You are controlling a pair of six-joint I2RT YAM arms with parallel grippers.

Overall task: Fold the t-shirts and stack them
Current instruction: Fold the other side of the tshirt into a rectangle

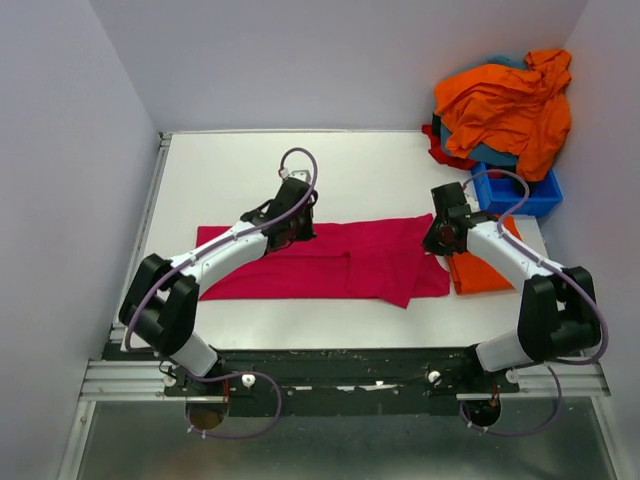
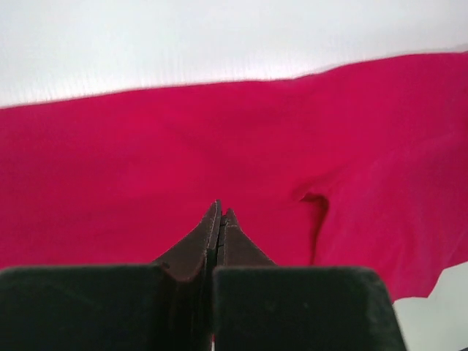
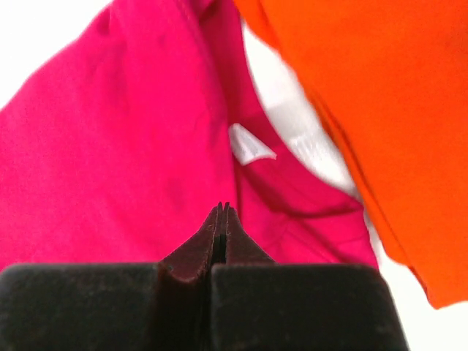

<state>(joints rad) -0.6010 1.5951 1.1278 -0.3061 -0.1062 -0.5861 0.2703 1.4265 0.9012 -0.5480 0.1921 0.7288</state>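
1. Desk carries the pink shirt, spread lengthwise across its middle and half folded.
2. Unfolded shirts heap on the bin at far right; a folded orange shirt lies just right of the pink one.
3. Left gripper and right gripper hover clenched, seemingly empty. Pinch both ends evenly and fold flat.
4. Tuck the neck label inside.

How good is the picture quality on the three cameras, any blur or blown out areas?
Top external: evenly lit and sharp, with only faint shadows on the table. Left wrist: the table beyond the pink t-shirt washes out to near white, and the left gripper is a dark, soft shape. Right wrist: bare table is blown out white, and the orange t-shirt and neck label look blurred.
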